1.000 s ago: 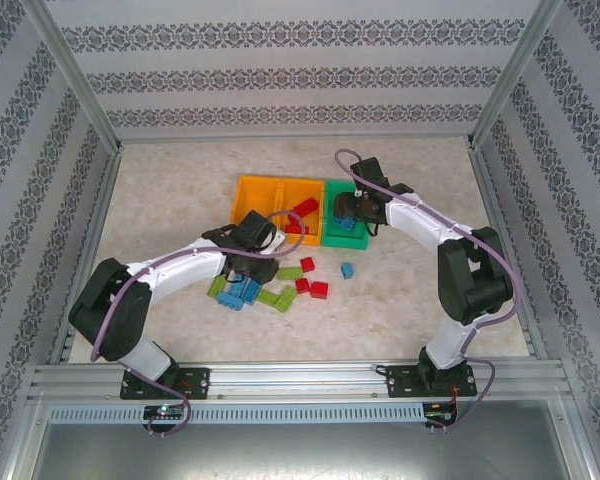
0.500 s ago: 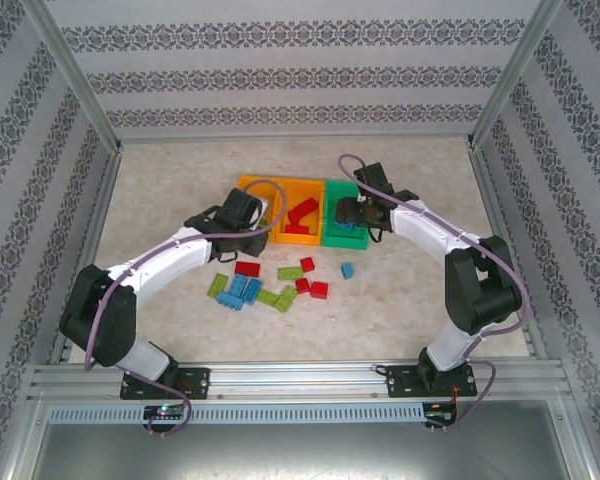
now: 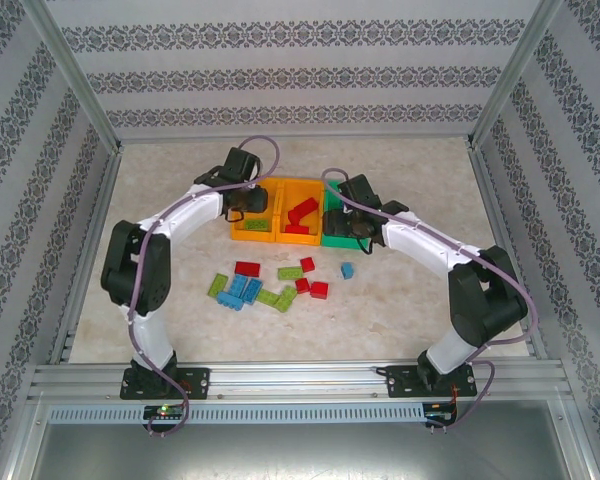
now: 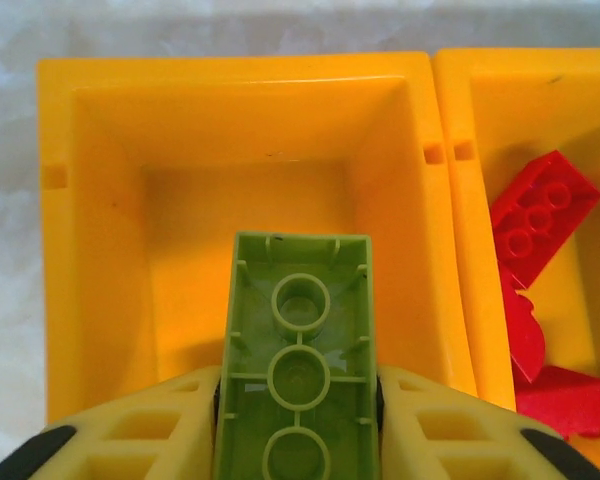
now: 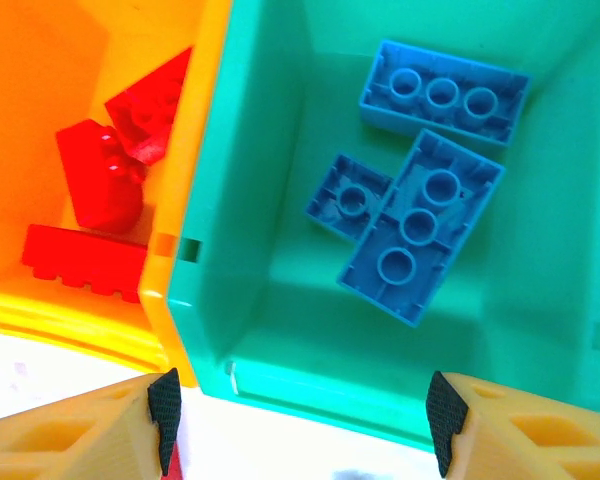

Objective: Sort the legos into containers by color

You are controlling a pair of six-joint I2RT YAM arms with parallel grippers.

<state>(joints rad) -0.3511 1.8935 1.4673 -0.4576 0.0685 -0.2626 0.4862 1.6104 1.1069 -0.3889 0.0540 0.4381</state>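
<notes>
My left gripper (image 4: 298,415) is shut on a lime green lego (image 4: 300,340), underside up, hanging over the left orange-yellow container (image 4: 110,250). From above, that gripper (image 3: 242,205) is over the same container (image 3: 250,237). The middle orange-yellow container (image 3: 300,238) holds red legos (image 4: 535,215). My right gripper (image 5: 305,430) stands open with nothing between its fingers, above the near rim of the green container (image 5: 280,320). Three blue legos (image 5: 420,225) lie inside that container. From above, the right gripper (image 3: 346,225) sits at the green container's front.
Loose legos lie on the marble table in front of the containers: red (image 3: 247,268), lime green (image 3: 289,272), blue (image 3: 238,292), and a single blue one (image 3: 347,270). Patterned walls and a metal frame (image 3: 80,130) enclose the table.
My left arm has swung from the loose pile up to the left container, carrying the lime green lego. The right gripper shifted slightly left and nearer over the green container.
</notes>
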